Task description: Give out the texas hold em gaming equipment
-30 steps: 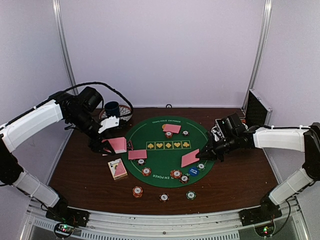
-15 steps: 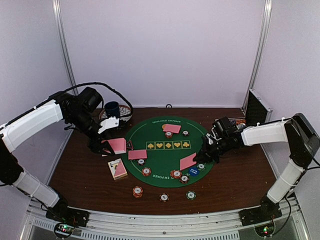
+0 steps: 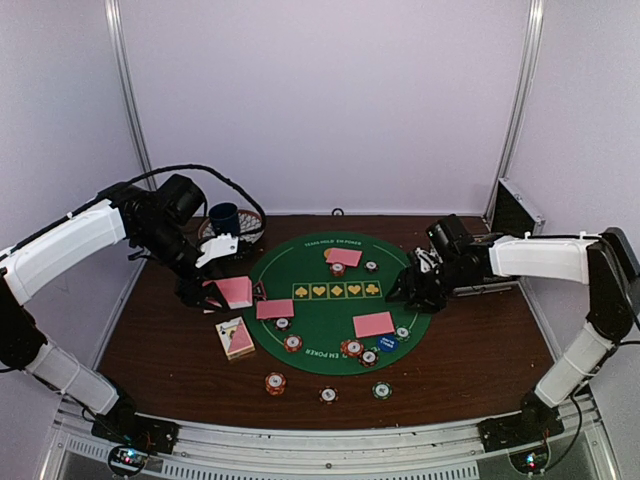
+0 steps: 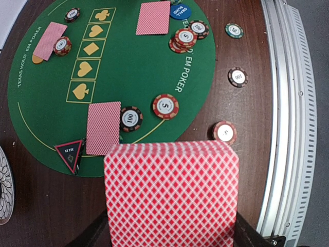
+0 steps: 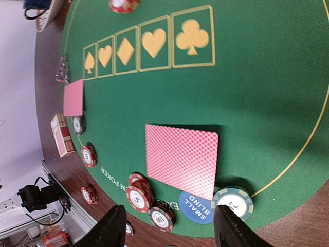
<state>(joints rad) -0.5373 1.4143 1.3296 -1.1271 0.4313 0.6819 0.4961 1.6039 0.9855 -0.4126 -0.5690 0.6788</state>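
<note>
My left gripper (image 3: 214, 291) is shut on a stack of pink-backed playing cards (image 3: 236, 290), held above the table left of the round green mat (image 3: 330, 272). In the left wrist view the stack (image 4: 172, 195) fills the lower frame and hides the fingertips. My right gripper (image 3: 402, 294) hangs open just above the mat's right side, with nothing between its fingers. One card (image 5: 182, 159) lies flat on the mat in front of it, overlapping the blue small-blind button (image 5: 198, 208) beside a green chip (image 5: 232, 200). More single cards (image 3: 275, 309) (image 3: 344, 257) and poker chips (image 3: 352, 349) lie on the mat.
A card box (image 3: 235, 337) lies left of the mat. A black-red triangular marker (image 4: 70, 153) sits at the mat's edge. Loose chips (image 3: 275, 383) dot the wood near the front. A dark blue cup (image 3: 224, 217) stands at back left, a metal case (image 3: 512, 215) at back right.
The right gripper has opened and let go of its card, which now lies flat on the mat, and it has moved toward the back of the table. The left arm has not moved.
</note>
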